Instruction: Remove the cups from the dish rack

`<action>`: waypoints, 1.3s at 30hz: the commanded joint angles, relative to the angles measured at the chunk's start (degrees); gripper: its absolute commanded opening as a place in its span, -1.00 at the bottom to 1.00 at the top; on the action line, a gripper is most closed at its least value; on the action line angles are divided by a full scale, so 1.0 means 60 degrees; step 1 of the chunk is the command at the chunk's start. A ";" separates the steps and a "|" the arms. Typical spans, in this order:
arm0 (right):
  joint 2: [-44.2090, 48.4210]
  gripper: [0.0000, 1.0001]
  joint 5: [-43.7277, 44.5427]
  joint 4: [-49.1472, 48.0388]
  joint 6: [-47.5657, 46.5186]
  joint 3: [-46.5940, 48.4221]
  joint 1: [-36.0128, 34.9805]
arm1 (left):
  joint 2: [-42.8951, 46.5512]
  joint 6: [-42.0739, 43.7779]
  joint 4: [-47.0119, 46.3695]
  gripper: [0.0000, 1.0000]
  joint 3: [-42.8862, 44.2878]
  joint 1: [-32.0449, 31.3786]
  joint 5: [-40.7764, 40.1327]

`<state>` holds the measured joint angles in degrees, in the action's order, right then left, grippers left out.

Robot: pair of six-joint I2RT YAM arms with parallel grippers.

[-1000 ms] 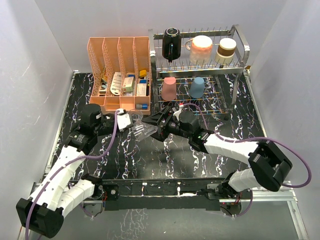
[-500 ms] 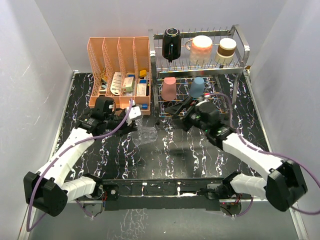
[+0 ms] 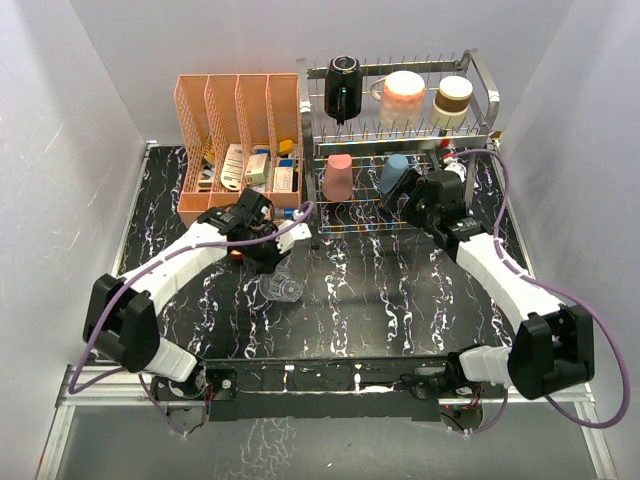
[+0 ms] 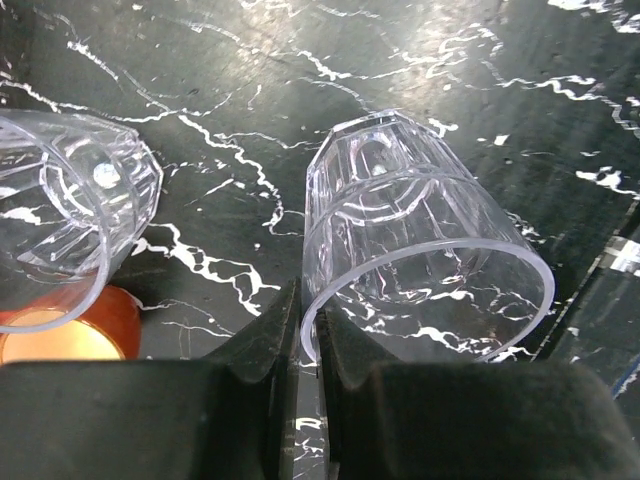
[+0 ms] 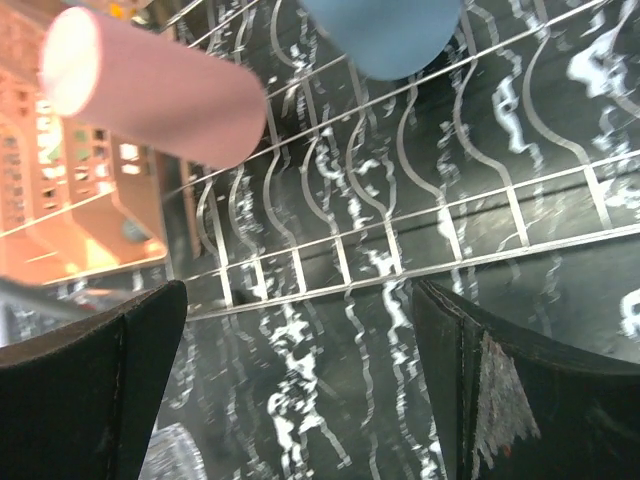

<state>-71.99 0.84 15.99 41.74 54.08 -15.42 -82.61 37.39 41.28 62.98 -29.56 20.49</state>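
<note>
My left gripper (image 4: 308, 318) is shut on the rim of a clear glass (image 4: 420, 250) held tilted above the black marbled table; in the top view the gripper (image 3: 271, 268) is over that glass (image 3: 279, 289). A second clear glass (image 4: 60, 240) and a small orange-red cup (image 4: 70, 338) lie just left of it. My right gripper (image 3: 399, 193) is open and empty in front of the silver dish rack (image 3: 480, 130), close to the blue tumbler (image 3: 394, 174) and right of the pink tumbler (image 3: 338, 178). Both tumblers show in the right wrist view, pink (image 5: 150, 90) and blue (image 5: 385, 35), above the gripper (image 5: 300, 400).
On the rack's upper tier stand a black mug (image 3: 341, 88), a peach mug (image 3: 403, 92) and a cream cup with a brown band (image 3: 452, 99). A peach-orange plastic organizer (image 3: 238, 120) with small boxes stands left of the rack. White walls enclose the table.
My right arm has moved away from the clear glass in my left gripper and swung back right to the rack's lower tier. My left gripper has moved down, still closed on the glass rim.
</note>
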 commanded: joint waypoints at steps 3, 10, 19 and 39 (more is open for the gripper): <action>-0.1149 0.96 0.1686 -0.0522 -0.2269 0.1001 0.0149 | -0.0454 -0.0537 -0.0416 -1.00 0.0363 -0.0207 -0.1108; -0.2257 0.96 0.2473 -0.2525 -0.3832 0.0955 0.0153 | -0.0861 -0.0742 -0.0769 -1.00 0.0397 -0.0248 -0.0889; -0.3487 0.96 0.2449 -0.4573 -0.5157 0.0835 0.0139 | -0.1513 -0.1146 -0.0228 -0.69 0.1451 -0.0273 -0.0764; -0.5790 0.96 0.3037 -0.7412 -0.6291 0.1178 0.0124 | 0.0859 -0.1071 0.0589 0.78 0.2024 -0.0273 0.0587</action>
<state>-104.99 17.04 -22.28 6.44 57.34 -14.52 -81.01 29.43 41.28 72.62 -30.89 20.80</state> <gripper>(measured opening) 0.981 0.883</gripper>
